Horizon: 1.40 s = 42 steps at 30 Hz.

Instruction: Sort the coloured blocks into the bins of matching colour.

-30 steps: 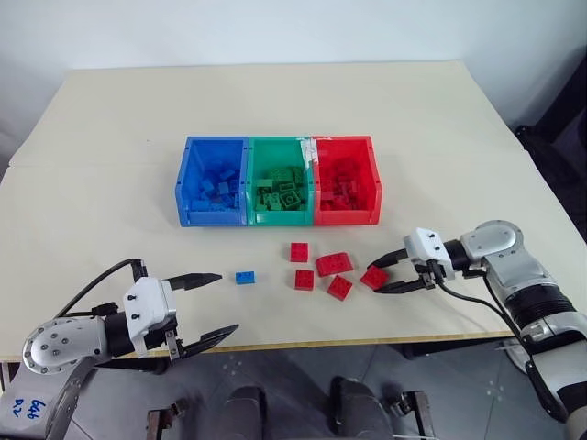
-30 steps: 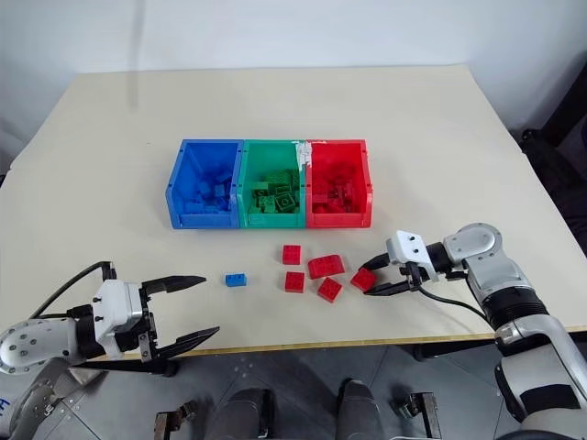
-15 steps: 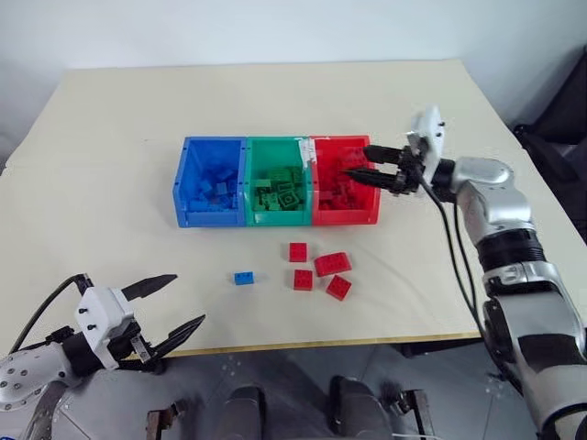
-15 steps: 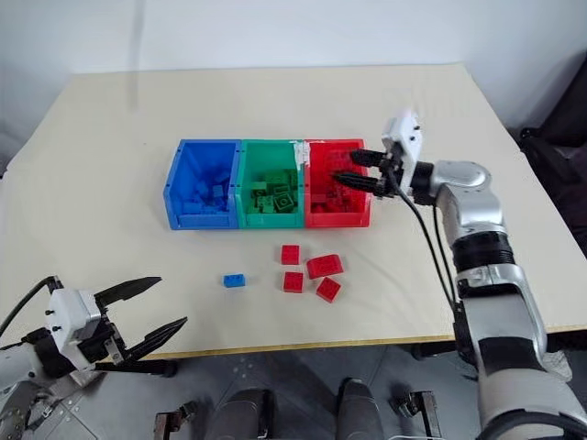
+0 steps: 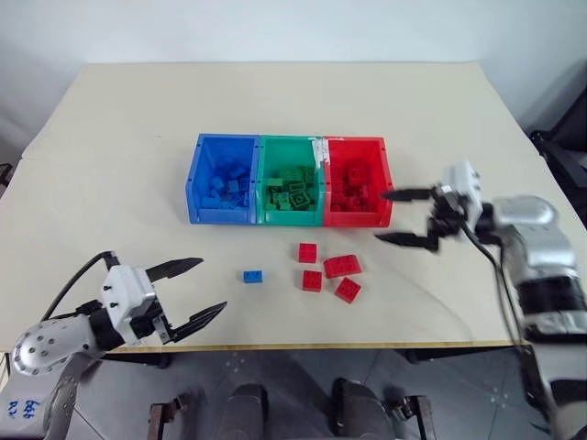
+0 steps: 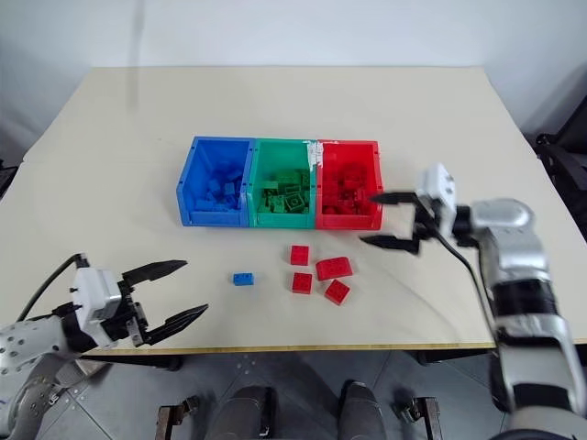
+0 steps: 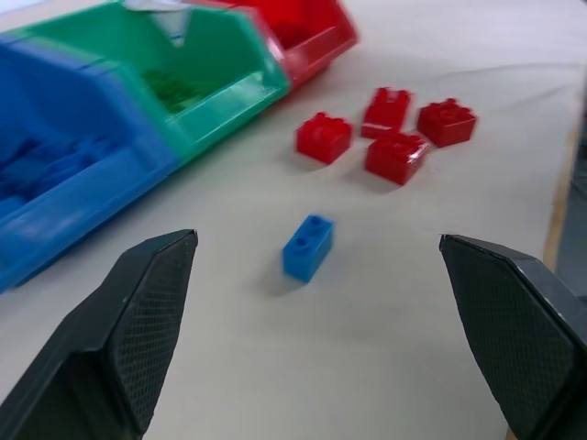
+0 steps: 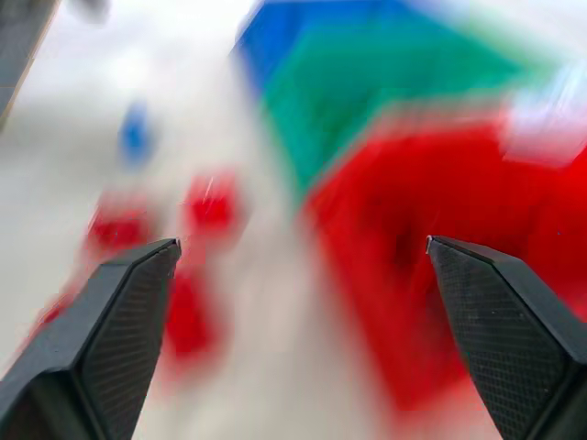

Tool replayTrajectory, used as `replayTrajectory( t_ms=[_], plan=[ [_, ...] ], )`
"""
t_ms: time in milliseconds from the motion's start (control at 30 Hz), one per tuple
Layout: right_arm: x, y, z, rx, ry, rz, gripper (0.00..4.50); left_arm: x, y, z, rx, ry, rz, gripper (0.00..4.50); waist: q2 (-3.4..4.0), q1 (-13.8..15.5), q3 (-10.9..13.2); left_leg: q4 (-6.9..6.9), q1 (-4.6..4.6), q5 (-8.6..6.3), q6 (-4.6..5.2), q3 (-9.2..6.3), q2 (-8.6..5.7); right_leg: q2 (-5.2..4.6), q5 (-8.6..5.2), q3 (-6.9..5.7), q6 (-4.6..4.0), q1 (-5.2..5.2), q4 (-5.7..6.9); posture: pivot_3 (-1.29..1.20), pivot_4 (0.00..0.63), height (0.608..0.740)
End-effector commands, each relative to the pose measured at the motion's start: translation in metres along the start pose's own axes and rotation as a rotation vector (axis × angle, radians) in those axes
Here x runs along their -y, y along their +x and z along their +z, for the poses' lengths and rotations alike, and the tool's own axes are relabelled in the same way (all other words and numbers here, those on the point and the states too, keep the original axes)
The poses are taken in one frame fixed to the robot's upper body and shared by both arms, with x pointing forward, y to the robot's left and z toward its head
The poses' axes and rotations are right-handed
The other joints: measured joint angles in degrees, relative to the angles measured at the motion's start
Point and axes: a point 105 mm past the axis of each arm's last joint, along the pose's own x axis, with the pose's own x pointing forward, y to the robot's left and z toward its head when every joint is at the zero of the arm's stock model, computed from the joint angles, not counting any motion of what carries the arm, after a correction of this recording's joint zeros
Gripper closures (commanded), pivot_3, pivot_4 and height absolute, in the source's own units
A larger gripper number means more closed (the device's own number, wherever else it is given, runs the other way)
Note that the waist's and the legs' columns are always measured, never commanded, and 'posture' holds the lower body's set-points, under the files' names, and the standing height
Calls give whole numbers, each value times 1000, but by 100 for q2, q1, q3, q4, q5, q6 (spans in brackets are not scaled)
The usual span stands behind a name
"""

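Both grippers' fingers are spread wide and hold nothing, right gripper (image 5: 404,216) just beside the red bin (image 5: 386,183), left gripper (image 5: 198,291) near the blue block (image 5: 252,275).

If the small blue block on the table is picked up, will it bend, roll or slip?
The blue block looks like hard moulded plastic, so it probably stays stiff. It lies flat on its own with square sides, so it should not roll. Its smooth faces and small size may let it slip or twist between jaws.

Worktop (image 5: 275,110): pale beige, matte, rectangular surface. Plain light wall (image 5: 275,27) stands behind its far edge. Grey floor (image 5: 303,367) visible below the near edge. Dark object (image 5: 569,156) beside the right edge, unidentifiable.
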Motion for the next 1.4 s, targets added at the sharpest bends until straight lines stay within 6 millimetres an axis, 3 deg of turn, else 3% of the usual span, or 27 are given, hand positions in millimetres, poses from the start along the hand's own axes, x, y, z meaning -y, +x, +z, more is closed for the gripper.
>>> replayTrajectory(
  t_ms=[33,100,167,400,667,867,1033,1200,1333,1400],
  plan=[
    [-5,-30,-6,-62,-52,-40,32,5,18,3,27,21,-76,0,3,-48,-1,-1,7,0,0,13,3,0,1,1,2,0,1,0,150,740],
    [-11,-47,-23,-109,-18,-77,32,11,33,1,32,9,-136,0,8,-95,-4,0,13,2,-3,20,7,0,1,1,2,0,6,0,150,740],
    [-19,-49,-31,-146,-10,-53,32,15,39,0,31,14,-176,0,10,-116,-5,-1,22,2,-3,25,8,-1,1,2,2,5,8,0,150,740],
    [-37,6,-11,-67,42,49,32,7,32,-1,26,57,-144,0,9,-206,-5,-10,51,2,-6,44,16,-1,1,11,1,11,16,0,150,740],
    [-15,62,-11,-117,-43,9,32,7,5,-7,-26,20,-89,0,9,-140,-4,-8,52,-4,-6,44,14,-1,1,15,0,13,13,0,150,740],
    [-19,95,-18,-134,-86,131,32,10,-6,-6,-40,4,-50,0,7,-126,-5,-9,51,-6,-4,41,13,-1,1,14,-1,14,11,0,150,740],
    [-29,113,-12,-94,-81,217,1260,14,-8,-3,-33,-1,-34,0,7,-153,-5,-11,54,-6,-4,43,15,1,1,14,-1,13,15,0,150,740],
    [-23,105,-1,-49,-59,211,2938,16,-10,-2,-31,-12,-23,0,7,-131,-5,-11,54,-7,-4,43,15,0,1,14,-2,13,14,0,150,740],
    [-3,87,33,98,-42,124,3007,11,-15,1,-14,-16,27,0,7,-130,-5,-10,53,-8,-4,43,15,0,1,14,-2,13,14,0,150,740],
    [17,82,49,155,-5,11,3007,9,-19,3,-7,-40,57,0,9,-135,-4,-10,53,-8,-4,43,15,0,1,14,-2,13,14,0,150,740]
  ],
)
